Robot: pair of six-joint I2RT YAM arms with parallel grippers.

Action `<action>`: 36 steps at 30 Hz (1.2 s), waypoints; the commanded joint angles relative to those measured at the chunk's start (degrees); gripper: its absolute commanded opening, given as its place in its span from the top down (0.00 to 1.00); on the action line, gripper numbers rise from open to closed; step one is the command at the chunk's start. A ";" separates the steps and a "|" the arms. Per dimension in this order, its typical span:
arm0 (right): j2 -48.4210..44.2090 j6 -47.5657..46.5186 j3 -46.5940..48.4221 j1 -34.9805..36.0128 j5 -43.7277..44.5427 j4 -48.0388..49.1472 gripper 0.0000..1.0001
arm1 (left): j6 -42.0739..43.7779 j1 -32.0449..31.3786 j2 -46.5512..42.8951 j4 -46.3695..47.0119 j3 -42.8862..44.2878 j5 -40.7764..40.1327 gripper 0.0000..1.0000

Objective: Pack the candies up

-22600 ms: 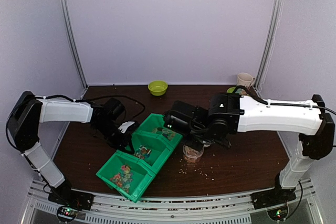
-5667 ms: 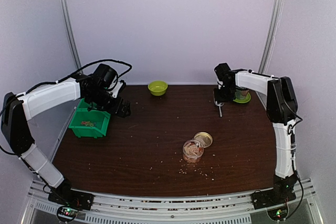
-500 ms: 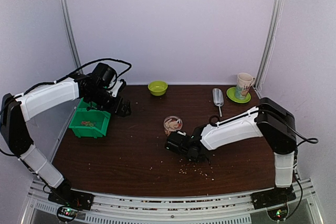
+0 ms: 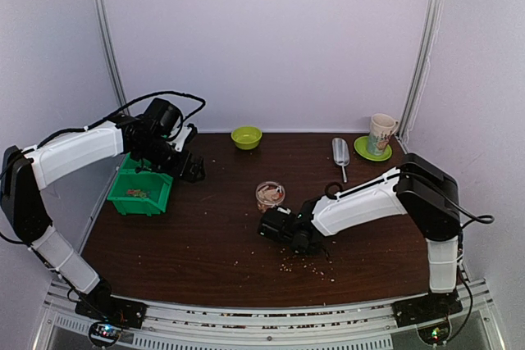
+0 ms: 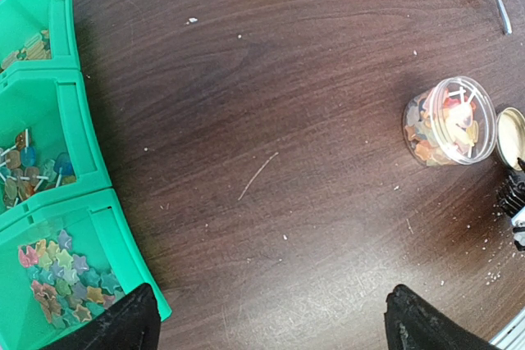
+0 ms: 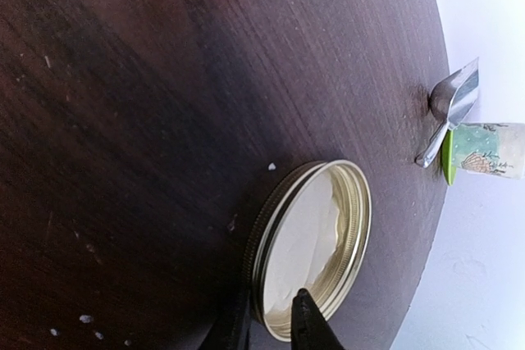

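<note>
A clear jar (image 4: pixel 270 194) (image 5: pixel 447 120) of mixed-colour candies stands open at mid-table. Its gold lid (image 6: pixel 316 247) (image 5: pixel 510 138) lies upside down beside it. My right gripper (image 6: pixel 271 321) (image 4: pixel 277 227) is low over the table and closing on the lid's near rim, one finger inside and one outside. More candies (image 5: pixel 57 268) fill the green bin (image 4: pixel 139 190) (image 5: pixel 82 161) at the left. My left gripper (image 5: pixel 271 321) (image 4: pixel 190 171) hovers open over bare table beside the bin, holding nothing.
A green bowl (image 4: pixel 246 136) sits at the back centre. A metal scoop (image 4: pixel 340 153) (image 6: pixel 451 108) and a mug (image 4: pixel 381 133) on a green saucer are at the back right. Pale crumbs (image 4: pixel 308 266) dot the table near the front.
The right jaws are now closing on the lid's rim. Since the older frames the jar has moved to mid-table. The left arm is still.
</note>
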 commanded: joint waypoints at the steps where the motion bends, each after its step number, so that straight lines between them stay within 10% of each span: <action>1: 0.98 0.34 -0.76 0.03 0.01 -0.42 0.83 | -0.19 0.09 -0.54 1.73 0.36 0.51 0.02; 23: -2.24 0.14 -0.23 0.05 -1.51 -2.06 1.00 | -0.11 0.11 -0.70 1.74 0.45 0.74 0.02; 36: -22.35 -0.21 -2.39 0.06 -19.97 -0.87 1.00 | 0.32 0.14 -1.24 1.74 0.49 0.87 0.02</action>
